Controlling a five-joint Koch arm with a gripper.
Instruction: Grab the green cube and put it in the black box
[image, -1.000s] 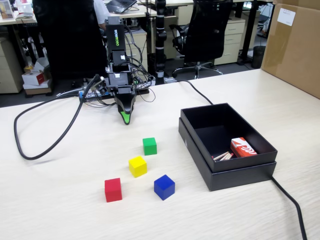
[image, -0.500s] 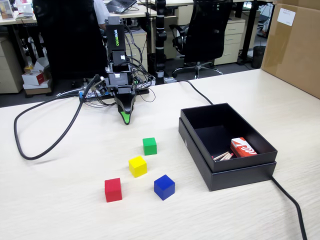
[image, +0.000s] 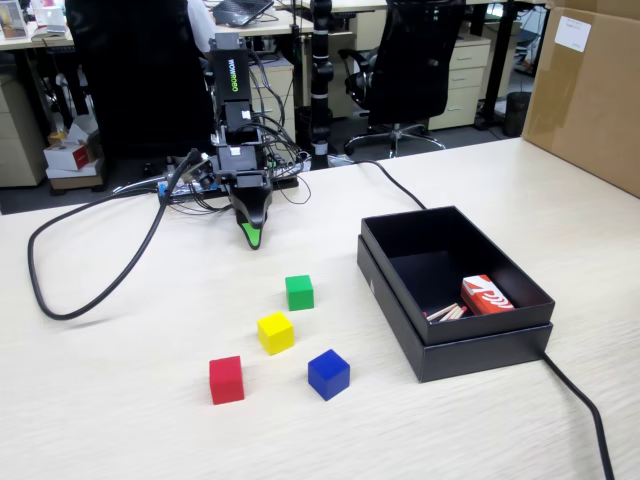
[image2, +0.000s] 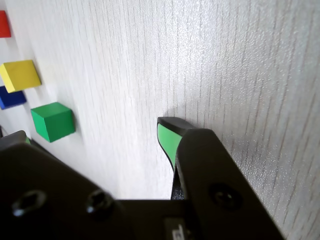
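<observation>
With the claw parked tip-down, its fingers wide apart, the green cube sits nearby on the counter; reach forward, stay open wide and straddle it squarely, avoiding the yellow cube.

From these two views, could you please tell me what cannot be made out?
- Claw: open, but in the fixed view only one green tip shows.
- Black box: outside the wrist view; in the fixed view its near wall hides part of the floor.
- Red cube: cut by the wrist view's left edge.
</observation>
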